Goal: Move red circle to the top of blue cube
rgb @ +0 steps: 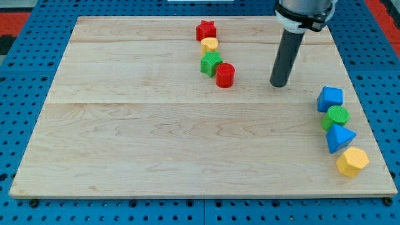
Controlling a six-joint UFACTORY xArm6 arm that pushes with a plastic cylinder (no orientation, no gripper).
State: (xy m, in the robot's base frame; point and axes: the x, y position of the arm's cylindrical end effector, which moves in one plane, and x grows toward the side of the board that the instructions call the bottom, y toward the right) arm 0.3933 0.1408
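The red circle (225, 74) stands on the wooden board, upper middle, touching the lower right of a green star (210, 63). The blue cube (330, 98) sits near the board's right edge. My tip (279, 84) rests on the board between them, to the right of the red circle and up-left of the blue cube, touching neither.
A red star (205, 30) and a yellow heart (209, 44) sit in a line above the green star. Below the blue cube lie a green circle (337, 117), a blue triangle (340, 137) and a yellow hexagon (352, 162). The board's right edge (369, 119) runs close by.
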